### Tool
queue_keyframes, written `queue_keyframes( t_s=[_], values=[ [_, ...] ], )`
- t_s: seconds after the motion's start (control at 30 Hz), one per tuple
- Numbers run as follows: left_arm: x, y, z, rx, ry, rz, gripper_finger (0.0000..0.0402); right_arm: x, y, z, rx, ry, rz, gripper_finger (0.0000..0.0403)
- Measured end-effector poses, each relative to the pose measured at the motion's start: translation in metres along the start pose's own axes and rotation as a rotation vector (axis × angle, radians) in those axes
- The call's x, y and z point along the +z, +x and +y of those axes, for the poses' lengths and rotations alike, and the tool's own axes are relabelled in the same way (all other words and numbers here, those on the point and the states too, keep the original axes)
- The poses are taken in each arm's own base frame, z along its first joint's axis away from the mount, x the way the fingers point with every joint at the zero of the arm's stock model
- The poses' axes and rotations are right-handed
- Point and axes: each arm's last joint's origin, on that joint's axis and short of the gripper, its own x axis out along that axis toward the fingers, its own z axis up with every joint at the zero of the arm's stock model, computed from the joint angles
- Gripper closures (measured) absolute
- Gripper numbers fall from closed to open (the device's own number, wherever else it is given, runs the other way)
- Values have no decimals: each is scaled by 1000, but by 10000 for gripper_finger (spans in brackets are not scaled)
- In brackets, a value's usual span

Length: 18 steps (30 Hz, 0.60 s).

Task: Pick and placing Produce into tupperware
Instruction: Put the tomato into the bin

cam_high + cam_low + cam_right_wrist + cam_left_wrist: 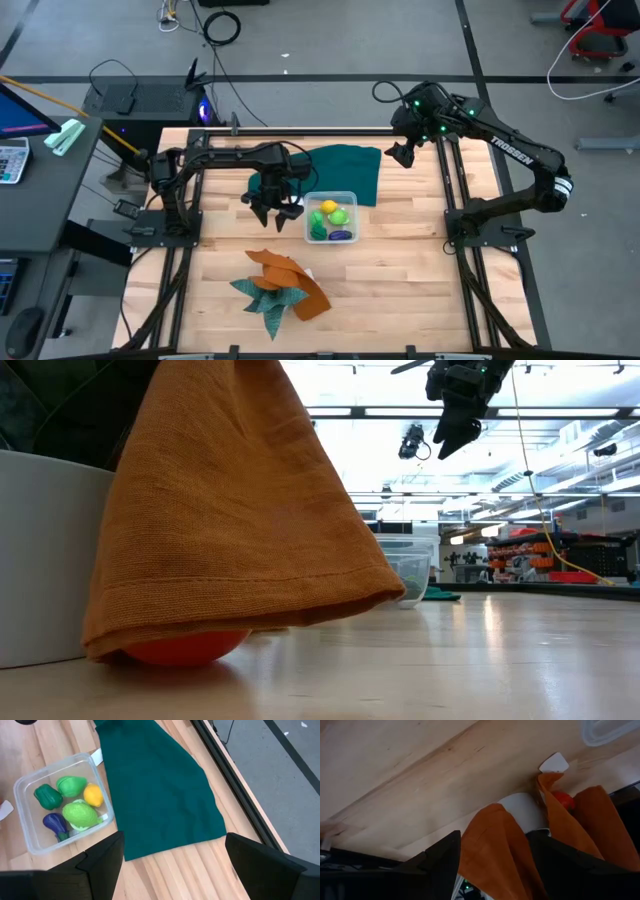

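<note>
Status: tupperware [30,842] sits mid-worktop [400,290], just beside the dark green cloth [160,795]. Five pieces of produce are already in it: yellow piece [93,795], two green ones [71,785] [48,796], a light green one [80,815], and the purple one [54,824].

One red piece [185,648] is left, as far as I can see. It lies on the worktop under the orange cloth [230,510], next to a white cup-like object [40,560]. The left wrist view shows the same red item [563,798] peeking out between folds of orange cloth. A teal-leaved plant [262,300] lies in the same pile, nearer the front edge. So I'd judge the task mostly done, with one item to dig out, and the cloth cover likely makes that the awkward pick.

Tools:
- left tool [272,212] is just left of the tupperware, between it and the cloth pile; fingers [440,865] partly open, nothing between them, touching nothing I can see
- right tool [402,155] is raised over the far right part of the worktop, beyond the dark green cloth's edge; fingers [100,862] wide apart and empty, looks parked

Left arm is nearer the cloth pile, so probably its job
</note>
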Motion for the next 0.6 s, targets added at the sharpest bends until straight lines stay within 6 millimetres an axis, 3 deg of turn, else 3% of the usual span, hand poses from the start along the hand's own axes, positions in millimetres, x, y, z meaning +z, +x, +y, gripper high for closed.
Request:
queue_keyframes(
  t_s=[0.6],
  values=[
    [0, 3, -3, 30, -59, -45, 179, 0, 0, 0, 1, 16, 2, 96]
  ],
)
